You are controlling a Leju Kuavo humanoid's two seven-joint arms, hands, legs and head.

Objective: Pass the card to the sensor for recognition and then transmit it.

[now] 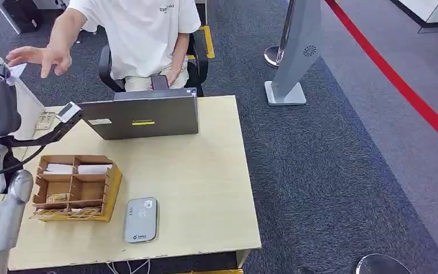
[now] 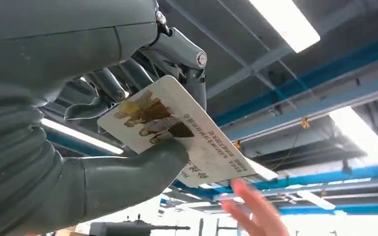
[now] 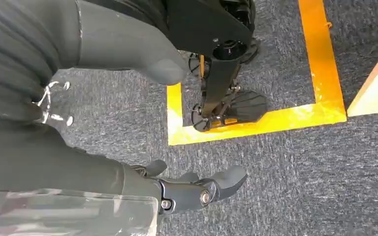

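Observation:
My left hand (image 1: pixel 48 132) is raised at the table's left edge and pinches a white card (image 1: pixel 68 111) at its tip. In the left wrist view the card (image 2: pixel 177 132), printed with a brown picture and text, sits between the thumb and fingers of the left hand (image 2: pixel 93 93). A person's hand (image 2: pixel 256 211) is blurred just below the card's free end. The same person's hand (image 1: pixel 40 57) reaches out above my left arm. The grey card sensor (image 1: pixel 141 220) lies flat near the table's front edge. My right hand (image 3: pixel 197 189) hangs over the carpet, holding nothing.
A wooden compartment box (image 1: pixel 74 187) with cards stands left of the sensor. A grey laptop (image 1: pixel 142 114) sits at the table's far edge, with the seated person (image 1: pixel 142 34) behind it. Yellow floor tape (image 3: pixel 256 125) lies under my right hand. A grey stand (image 1: pixel 293 57) is at the right.

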